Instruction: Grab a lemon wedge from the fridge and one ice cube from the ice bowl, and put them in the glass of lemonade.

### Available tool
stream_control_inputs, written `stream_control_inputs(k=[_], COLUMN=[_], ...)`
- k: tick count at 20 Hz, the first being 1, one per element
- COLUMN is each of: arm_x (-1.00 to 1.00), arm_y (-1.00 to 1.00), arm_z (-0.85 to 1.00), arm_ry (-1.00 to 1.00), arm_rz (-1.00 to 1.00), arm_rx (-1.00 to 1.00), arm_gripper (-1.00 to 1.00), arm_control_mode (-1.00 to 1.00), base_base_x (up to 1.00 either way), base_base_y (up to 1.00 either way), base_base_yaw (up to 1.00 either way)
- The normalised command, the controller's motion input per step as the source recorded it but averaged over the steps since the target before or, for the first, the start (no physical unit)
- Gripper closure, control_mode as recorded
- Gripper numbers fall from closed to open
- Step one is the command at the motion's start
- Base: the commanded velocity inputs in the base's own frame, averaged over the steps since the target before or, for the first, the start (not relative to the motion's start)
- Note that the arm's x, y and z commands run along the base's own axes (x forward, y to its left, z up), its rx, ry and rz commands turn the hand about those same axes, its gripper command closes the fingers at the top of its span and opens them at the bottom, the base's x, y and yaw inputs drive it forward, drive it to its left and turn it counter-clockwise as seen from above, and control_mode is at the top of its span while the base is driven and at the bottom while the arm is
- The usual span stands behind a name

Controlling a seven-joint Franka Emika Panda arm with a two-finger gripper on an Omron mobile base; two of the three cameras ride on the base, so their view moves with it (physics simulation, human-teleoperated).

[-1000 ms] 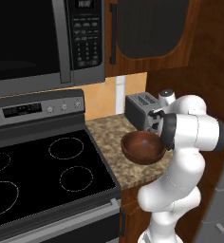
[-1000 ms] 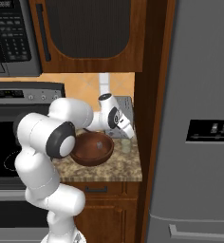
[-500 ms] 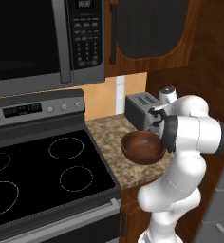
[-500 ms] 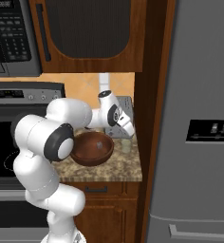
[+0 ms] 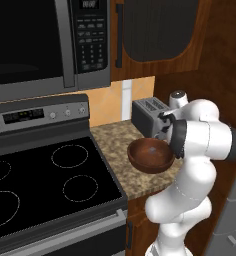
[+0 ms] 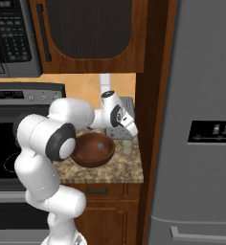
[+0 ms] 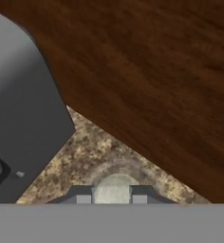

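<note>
A short stretch of speckled brown granite counter sits between a black glass-top stove and the tall grey steel fridge, under a dark wood cabinet. On it stand a silver two-slot toaster at the back, the round reddish-brown wooden ice bowl in front, and the small clear glass of pale lemonade just right of the bowl. The white arm's gripper hangs right over the glass, fingers narrowly apart with something pale and rounded between them; I cannot tell what.
</note>
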Motion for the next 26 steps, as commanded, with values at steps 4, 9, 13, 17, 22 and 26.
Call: stream_control_inputs(k=[4,9,13,17,22,26], arm_x=[-0.01,-0.24,-0.28,-0.02,0.00,0.00], arm_y=[-0.21,-0.02,0.00,0.00,0.27,0.19], arm_z=[-0.31,-0.06,0.02,0.04,0.00,0.02], arm_ry=[-0.02,-0.05,-0.11,-0.01,0.00,0.00], arm_rz=[-0.04,-0.02,0.00,0.00,0.00,0.00], arm_rx=[0.00,0.01,0.00,0.00,0.00,0.00], arm_gripper=[1.00,1.00,1.00,1.00,1.00,1.00], arm_control_mode=[-1.00,-1.00,-1.00,-1.00,-1.00,-1.00], base_base_x=[0.00,0.00,0.00,0.00,0.00,0.00], base_base_y=[0.00,0.00,0.00,0.00,0.00,0.00], base_base_yaw=[0.00,0.00,0.00,0.00,0.00,0.00])
